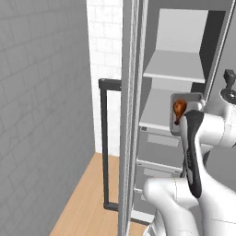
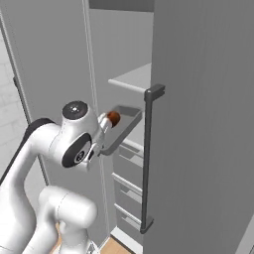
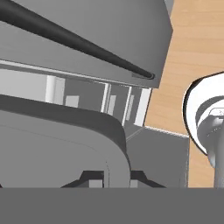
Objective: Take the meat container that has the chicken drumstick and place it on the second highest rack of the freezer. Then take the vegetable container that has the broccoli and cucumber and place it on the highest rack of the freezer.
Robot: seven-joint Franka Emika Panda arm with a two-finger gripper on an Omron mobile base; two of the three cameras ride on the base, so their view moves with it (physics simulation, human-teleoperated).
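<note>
— Gripper point(image 3: 110, 177) state?

— My jaws were clamped shut on the near rim of the meat container point(image 3: 65, 140); the tray stuck straight out ahead of my hand, tipped steeply, with the chicken drumstick point(image 1: 178, 109) inside.

— And the target?

— The freezer point(image 1: 177, 69) stood open just beyond; I judged its second-highest rack point(image 1: 159, 110) lay ahead, level with the tray.

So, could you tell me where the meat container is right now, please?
The meat container is gripped by the hand in front of the open freezer, level with its second shelf from the top, with the chicken drumstick inside.
</note>
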